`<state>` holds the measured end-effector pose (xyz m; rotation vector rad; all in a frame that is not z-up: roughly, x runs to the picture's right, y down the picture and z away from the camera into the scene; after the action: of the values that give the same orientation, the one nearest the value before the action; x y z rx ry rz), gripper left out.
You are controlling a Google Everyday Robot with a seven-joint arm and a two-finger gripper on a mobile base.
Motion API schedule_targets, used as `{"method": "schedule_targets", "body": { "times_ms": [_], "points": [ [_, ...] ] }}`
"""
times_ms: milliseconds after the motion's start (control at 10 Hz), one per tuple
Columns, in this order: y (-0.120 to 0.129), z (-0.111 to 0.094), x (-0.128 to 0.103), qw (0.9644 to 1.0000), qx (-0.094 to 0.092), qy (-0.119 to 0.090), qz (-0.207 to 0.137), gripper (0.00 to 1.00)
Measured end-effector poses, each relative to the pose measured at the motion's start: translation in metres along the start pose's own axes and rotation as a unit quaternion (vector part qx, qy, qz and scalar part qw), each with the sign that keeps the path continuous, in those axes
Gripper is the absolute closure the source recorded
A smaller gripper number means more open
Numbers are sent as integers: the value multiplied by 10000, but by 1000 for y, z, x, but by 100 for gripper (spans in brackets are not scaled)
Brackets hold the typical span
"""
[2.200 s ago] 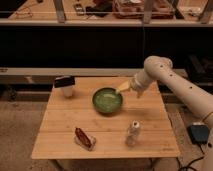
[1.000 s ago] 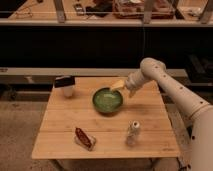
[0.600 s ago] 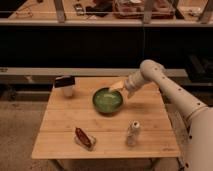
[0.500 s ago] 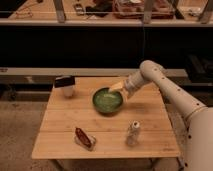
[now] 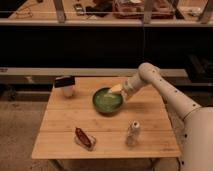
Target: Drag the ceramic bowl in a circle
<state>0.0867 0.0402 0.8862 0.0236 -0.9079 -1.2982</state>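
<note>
The ceramic bowl (image 5: 106, 101), round, shallow and glossy green, sits on the wooden table (image 5: 60, 130) a little behind its centre. My gripper (image 5: 117, 90) reaches in from the right on a white arm and rests at the bowl's upper right rim. Its yellowish fingers (image 5: 114, 89) stand open, overlapping the rim, and hold nothing. Whether one finger dips inside the bowl I cannot tell.
A small white cup with a dark top (image 5: 66, 86) stands at the back left corner. A red packet (image 5: 83, 138) lies near the front edge, and a small pale bottle (image 5: 133, 133) stands front right. Dark shelving (image 5: 100, 45) runs behind the table.
The arm has shifted slightly left, bringing the gripper onto the bowl's right rim. Over the last second it has barely moved, and the bowl stays in place.
</note>
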Motion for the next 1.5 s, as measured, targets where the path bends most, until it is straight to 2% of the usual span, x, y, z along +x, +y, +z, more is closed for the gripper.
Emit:
{"method": "schedule_targets", "body": {
  "times_ms": [400, 1000, 1500],
  "points": [
    [0, 16, 0, 10000, 37, -88, -20, 20],
    [2, 23, 4, 9998, 174, -108, 59, 20],
    [10, 27, 7, 9998, 111, -107, 80, 20]
  ]
}}
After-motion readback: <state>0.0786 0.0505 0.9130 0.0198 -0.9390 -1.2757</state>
